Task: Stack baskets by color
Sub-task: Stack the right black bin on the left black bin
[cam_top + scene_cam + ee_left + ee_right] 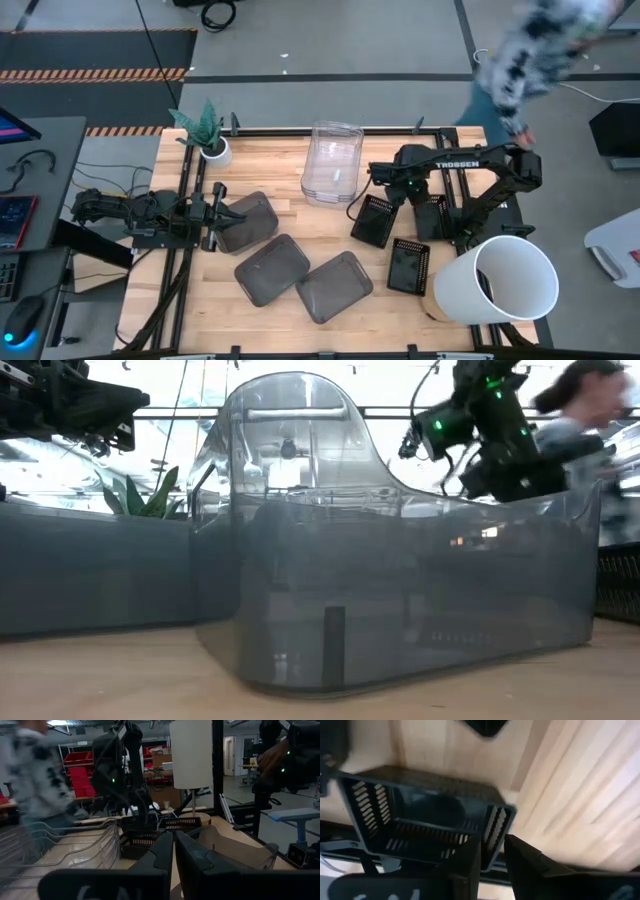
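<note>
Three smoky grey baskets [272,268] lie at the table's front middle. A stack of clear baskets [333,160] stands at the far middle. Three black perforated baskets [408,265] lie right of centre, one of them under the right arm. My right gripper [492,857] points steeply down, part open and empty above the black baskets. My left gripper [174,851] is shut with nothing in it. It hangs level above the leftmost grey basket [245,220] and points toward the table's right. My right gripper has nothing pinched between its two fingers. The fingers come from above, slanting down. The basket below them lies on the table.
A lamp with a large white shade stands at the front right, close to the right arm's base. A small white plant pot [213,150] stands at the far left. A person [530,60] moves behind the table's far right corner.
</note>
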